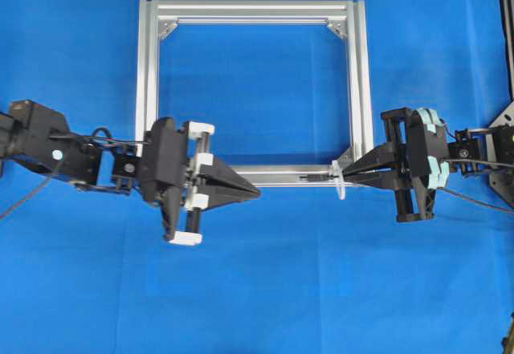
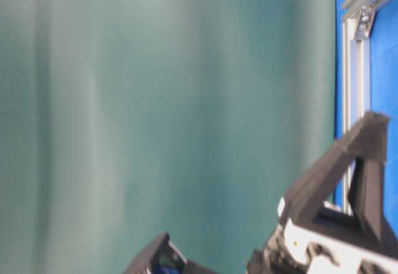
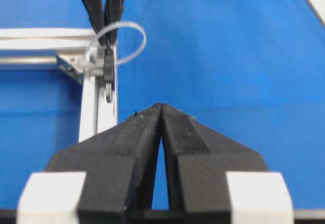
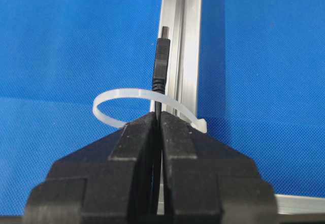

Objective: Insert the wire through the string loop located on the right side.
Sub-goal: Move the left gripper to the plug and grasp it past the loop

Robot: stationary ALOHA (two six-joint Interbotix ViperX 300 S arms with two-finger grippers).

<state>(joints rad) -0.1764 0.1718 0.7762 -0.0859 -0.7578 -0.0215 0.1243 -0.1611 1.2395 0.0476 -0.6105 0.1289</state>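
Note:
My right gripper [image 4: 159,115] is shut on the thin black wire [image 4: 158,107], just behind its plug. The dark plug [image 4: 161,61] with its metal tip sticks out past the fingertips, along the silver frame rail [image 4: 189,41]. The white string loop [image 4: 118,95] arches over the wire at the fingertips, so the plug end lies through it. From the left wrist view, the string loop [image 3: 133,45] rings the right gripper's fingers [image 3: 116,0] and the plug [image 3: 108,74] points toward me. My left gripper [image 3: 161,106] is shut and holds nothing, a short way from the plug. Overhead, left gripper [image 1: 257,194], right gripper [image 1: 343,179], string loop [image 1: 340,189].
The silver rectangular frame [image 1: 148,73] lies flat on the blue cloth, with triangular corner brackets [image 1: 166,28] inside its corners. The table-level view is mostly a blurred teal surface, with a black arm part [image 2: 348,181] and a frame upright [image 2: 354,81] at the right.

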